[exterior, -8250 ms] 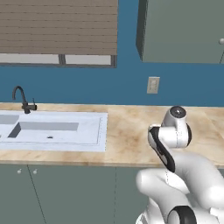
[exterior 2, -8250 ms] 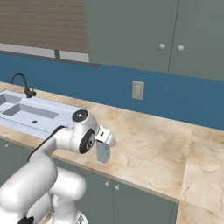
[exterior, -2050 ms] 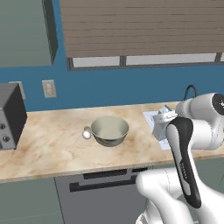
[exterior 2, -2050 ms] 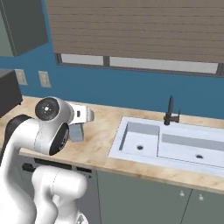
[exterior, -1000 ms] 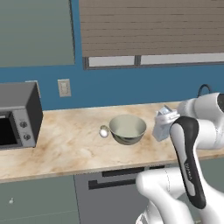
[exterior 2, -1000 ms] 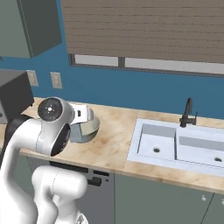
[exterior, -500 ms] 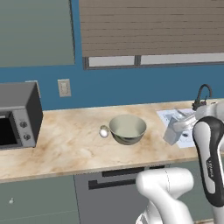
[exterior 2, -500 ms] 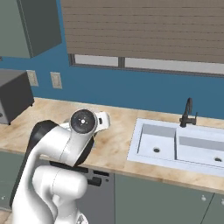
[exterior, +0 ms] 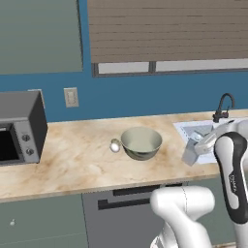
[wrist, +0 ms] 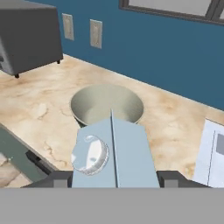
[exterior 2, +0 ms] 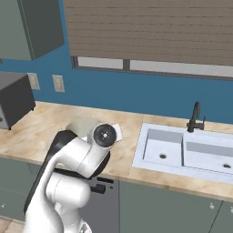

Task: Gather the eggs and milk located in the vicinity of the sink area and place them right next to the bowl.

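Observation:
My gripper (wrist: 116, 179) is shut on the milk (wrist: 114, 154), a pale blue carton with a round cap, held tilted above the counter. In the left base view the milk (exterior: 190, 154) hangs at the sink's near-left corner, right of the bowl (exterior: 141, 143), with the gripper (exterior: 196, 145) on its upper end. The grey-green bowl (wrist: 107, 105) lies just beyond the carton in the hand view. One small whitish egg (exterior: 115, 145) rests against the bowl's left side. The white sink (exterior 2: 182, 152) with its black faucet (exterior 2: 195, 117) is to the right. My arm hides most of the bowl (exterior 2: 81, 124) in the right base view.
A dark microwave (exterior: 20, 128) stands on the counter's left end. Two wall outlets (wrist: 95, 33) sit on the blue wall behind the bowl. Bare marble counter (exterior: 77, 155) stretches between microwave and bowl. The counter's front edge (exterior: 97, 186) runs above grey cabinets.
The base drove left along the counter from the sink to the bowl, shifting the whole view. In the last second the view held still and the arm swung the carton slightly right and down.

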